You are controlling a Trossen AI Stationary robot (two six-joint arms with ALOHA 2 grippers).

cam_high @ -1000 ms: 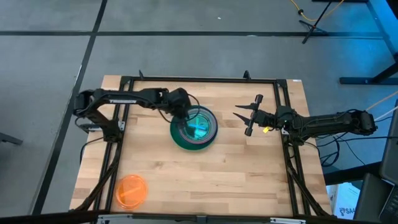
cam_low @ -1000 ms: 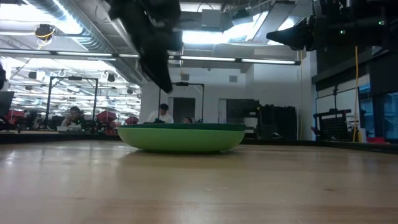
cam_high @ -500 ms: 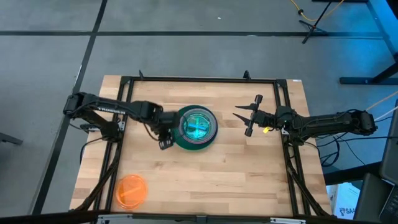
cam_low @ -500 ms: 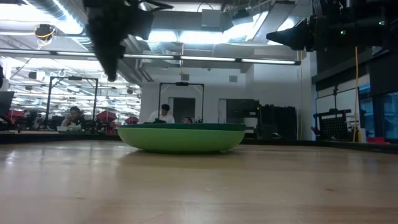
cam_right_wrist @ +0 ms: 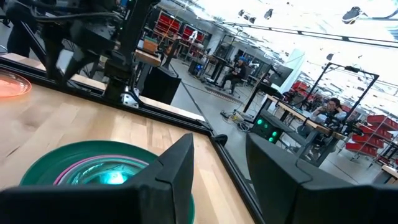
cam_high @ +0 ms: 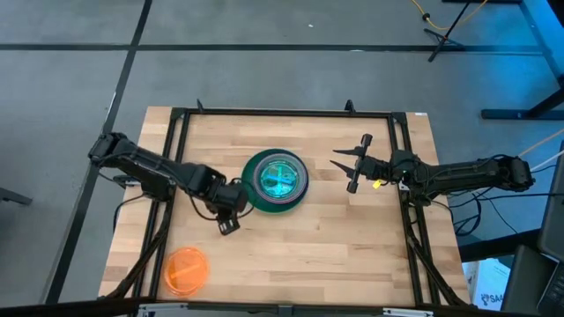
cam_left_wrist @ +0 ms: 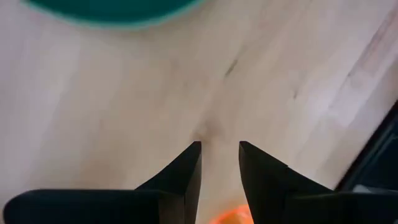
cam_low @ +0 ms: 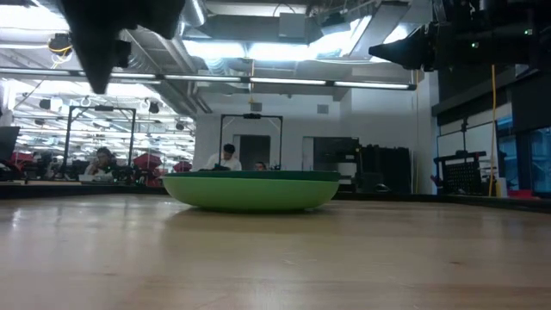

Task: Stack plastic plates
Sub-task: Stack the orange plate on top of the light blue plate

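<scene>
A stack of plates [cam_high: 275,180], dark green at the bottom with magenta and teal rings inside, rests on the wooden table's middle; in the low view the stack [cam_low: 250,189] shows a lime-green underside. A small translucent orange plate [cam_high: 186,269] lies flat near the near-left corner. My left gripper [cam_high: 226,223] hovers open between the stack and the orange plate, its fingers pointing down at bare wood [cam_left_wrist: 217,149]. An edge of the orange plate [cam_left_wrist: 231,217] shows just past its fingers. My right gripper [cam_high: 344,167] waits open, raised to the right of the stack [cam_right_wrist: 93,171].
A black frame rail [cam_high: 176,150] runs along the table's left, far and right sides. Bare wood [cam_high: 335,246] spreads across the near-right part of the table. People sit in the room behind the table [cam_low: 225,157].
My left gripper has drawn back from above the stack's left side and swung toward the table's near-left, toward the orange plate. The stack and the orange plate have stayed where they were. My right arm has kept still.
</scene>
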